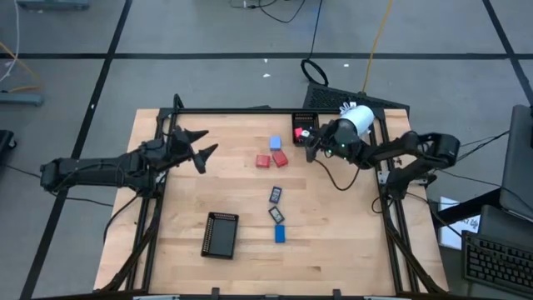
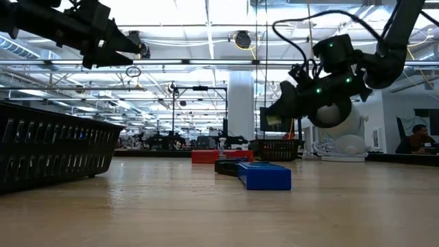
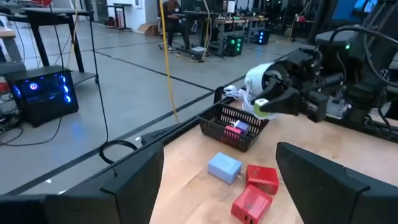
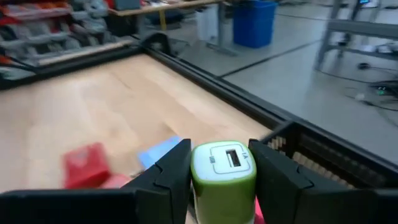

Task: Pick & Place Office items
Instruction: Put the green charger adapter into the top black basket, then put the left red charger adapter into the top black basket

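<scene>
The wooden counter carries two black mesh trays. The far tray serves here as the landmark. It already holds a pink piece and something pale purple beside it, so by the look of it at least two office items are placed.

The right arm reaches in over the counter's far right side, its right hand at the far tray's edge, just above it. Its fingers are clamped on a green block with a white face. This item appears to be on its way into the tray but is not yet released.

The left arm waits well to the left of the far tray, its left hand held apart and empty above the counter.

Still loose on the counter:
- a light-blue block just left of the far tray;
- two red blocks, near it on the tray's near-left side;
- two dark flat rectangles, well toward the counter's near side;
- a blue flat rectangle just on the near side of those.

The near tray lies farthest from the landmark; its contents cannot be made out.

Judged from this layout, roughly a third of the work is done and six pieces remain.
</scene>
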You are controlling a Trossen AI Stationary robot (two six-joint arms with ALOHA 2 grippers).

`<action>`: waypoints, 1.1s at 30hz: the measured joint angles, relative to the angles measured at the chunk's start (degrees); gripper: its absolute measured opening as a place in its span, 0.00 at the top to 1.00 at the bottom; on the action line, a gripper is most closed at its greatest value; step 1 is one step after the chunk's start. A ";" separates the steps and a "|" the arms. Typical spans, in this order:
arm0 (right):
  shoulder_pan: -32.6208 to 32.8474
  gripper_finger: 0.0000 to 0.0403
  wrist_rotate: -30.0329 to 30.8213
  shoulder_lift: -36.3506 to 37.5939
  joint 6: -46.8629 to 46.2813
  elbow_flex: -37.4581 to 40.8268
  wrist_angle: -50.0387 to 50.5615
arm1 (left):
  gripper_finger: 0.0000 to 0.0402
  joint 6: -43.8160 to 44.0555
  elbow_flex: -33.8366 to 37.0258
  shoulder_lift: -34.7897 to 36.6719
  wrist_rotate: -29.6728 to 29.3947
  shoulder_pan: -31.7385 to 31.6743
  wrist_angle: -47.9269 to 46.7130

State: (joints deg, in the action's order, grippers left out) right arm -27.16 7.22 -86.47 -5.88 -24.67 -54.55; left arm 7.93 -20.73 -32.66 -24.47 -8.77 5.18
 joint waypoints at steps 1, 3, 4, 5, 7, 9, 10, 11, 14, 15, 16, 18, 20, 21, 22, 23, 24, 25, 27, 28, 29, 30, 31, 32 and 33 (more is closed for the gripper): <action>-0.02 0.68 0.87 -0.65 0.36 -0.02 -0.26 | 0.23 0.17 0.00 -0.10 0.01 0.01 -0.12; -0.04 0.68 2.13 -1.51 0.53 0.00 -0.45 | 0.23 0.31 0.00 -0.28 0.13 0.01 -0.25; -0.09 0.68 2.31 -1.62 0.56 0.00 -0.46 | 0.23 0.39 0.00 -0.48 0.43 0.01 -0.06; -0.15 0.68 2.51 -1.60 0.60 0.00 -0.47 | 0.23 0.51 0.00 -0.65 0.42 0.01 -0.09; -0.20 0.68 3.64 -1.56 0.76 -0.02 -0.51 | 0.23 0.88 0.02 -0.76 0.45 0.01 -0.35; -0.20 0.68 3.89 -1.58 0.97 -0.02 -0.25 | 0.23 1.25 0.02 -0.94 0.44 0.01 -0.03; -0.20 0.67 3.89 -1.58 0.97 -0.02 -0.24 | 0.23 1.44 0.02 -1.02 0.44 0.01 -0.07; -0.20 0.67 3.67 -1.56 0.98 -0.02 -0.30 | 0.23 1.63 0.02 -1.09 0.46 0.01 -0.19; -0.20 0.63 3.36 -1.56 0.99 -0.02 -0.28 | 0.23 1.76 0.02 -1.08 0.46 0.01 -0.14; -0.20 0.62 3.29 -1.56 0.99 -0.02 -0.28 | 0.23 2.04 0.02 -1.08 0.46 0.01 -0.12; -0.20 0.60 3.28 -1.56 0.99 -0.02 -0.28 | 0.23 2.47 0.02 -1.10 0.48 0.01 -0.19; -0.20 0.58 3.28 -1.56 1.03 -0.02 -0.29 | 0.23 3.14 0.02 -1.10 0.50 0.01 -0.26; -0.20 0.56 3.28 -1.56 1.51 -0.02 -0.41 | 0.23 3.39 0.02 -1.10 0.50 0.01 -0.21; -0.20 0.55 3.28 -1.56 1.92 -0.02 -0.41 | 0.23 3.39 0.02 -1.10 0.50 0.01 -0.23; -0.20 0.55 3.28 -1.56 2.17 -0.02 -0.41 | 0.23 3.41 0.02 -1.10 0.50 0.01 -0.24; -0.20 0.55 3.28 -1.56 2.21 -0.02 -0.41 | 0.23 3.64 0.02 -1.10 0.50 0.01 -0.23; -0.20 0.55 3.28 -1.56 2.23 -0.02 -0.43 | 0.23 3.95 0.02 -1.10 0.52 0.01 -0.21; -0.20 0.55 3.28 -1.56 2.26 -0.02 -0.48 | 0.23 4.47 0.02 -1.10 0.54 0.01 -0.23; -0.20 0.55 3.26 -1.56 2.26 -0.02 -0.86 | 0.23 5.07 0.02 -1.10 0.57 0.01 -0.23; -0.20 0.55 3.25 -1.56 2.27 -0.02 -1.24 | 0.23 5.42 0.02 -1.10 0.57 0.01 -0.23; -0.15 0.56 3.17 -1.47 2.31 -0.02 -1.70 | 0.23 5.94 0.02 -1.10 0.57 0.01 -0.23; 0.01 0.56 2.87 -1.07 2.49 -0.02 -1.94 | 0.23 6.35 0.02 -1.10 0.58 0.01 -0.23; 0.21 0.56 1.89 -0.76 2.52 0.00 -2.74 | 0.23 6.87 0.02 -1.10 0.59 0.01 -0.23; 0.44 0.56 0.61 -0.45 2.51 -0.02 -3.78 | 0.23 7.42 0.02 -1.10 0.57 0.01 -0.22; 0.68 0.56 -1.00 0.08 2.52 -0.02 -4.14 | 0.23 7.78 0.02 -1.10 0.59 0.01 -0.21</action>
State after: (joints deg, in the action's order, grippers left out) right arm -26.47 6.22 -86.38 -3.36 -24.69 -58.68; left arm 15.70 -20.71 -33.76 -23.88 -8.75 4.97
